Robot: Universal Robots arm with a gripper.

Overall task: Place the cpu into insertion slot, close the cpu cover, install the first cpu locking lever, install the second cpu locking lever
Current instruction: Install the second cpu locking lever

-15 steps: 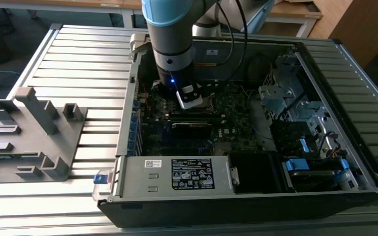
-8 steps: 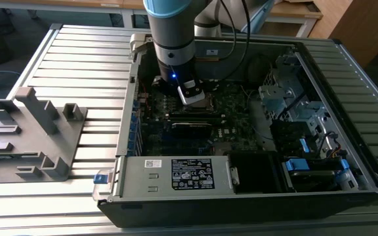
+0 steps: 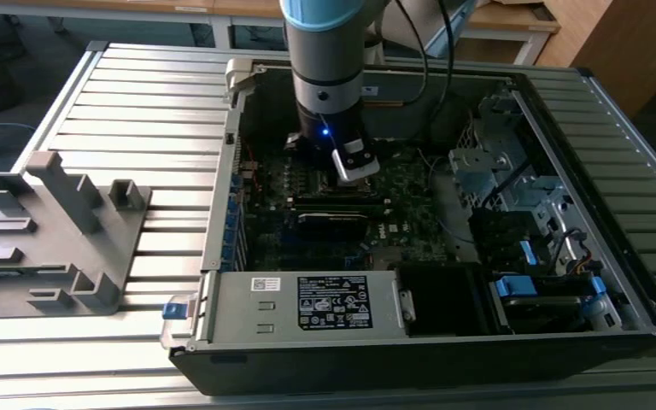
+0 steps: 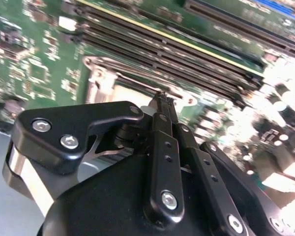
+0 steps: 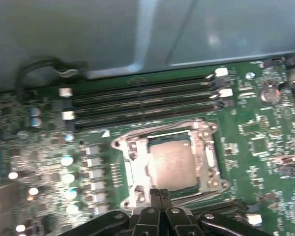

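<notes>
Reaching down into the open computer case (image 3: 442,342), the arm holds its tool (image 5: 157,195) just over the edge of the insertion slot (image 5: 167,164) on the green motherboard (image 5: 265,137). In both wrist views the tool's fingers (image 4: 163,105) are pressed together, tip to tip, with nothing pinched between them. The cpu (image 5: 171,163) lies flat in the slot, its dull silver top facing up and its edges square to the socket rim; being square, it shows no long axis. The cpu cover (image 5: 135,167) sits down around the chip as a thin metal frame, its sides parallel to the row of long memory slots (image 5: 142,101) just beside it. The frame's near edge is cut off behind the tool's black linkage, so whether the tips touch it cannot be told. The locking levers are hard to make out against the frame. In the exterior view the arm's wrist hides the socket, the case rests on a ribbed worktop (image 3: 134,94), and a grey fixture (image 3: 49,231) stands well apart at that view's left.
</notes>
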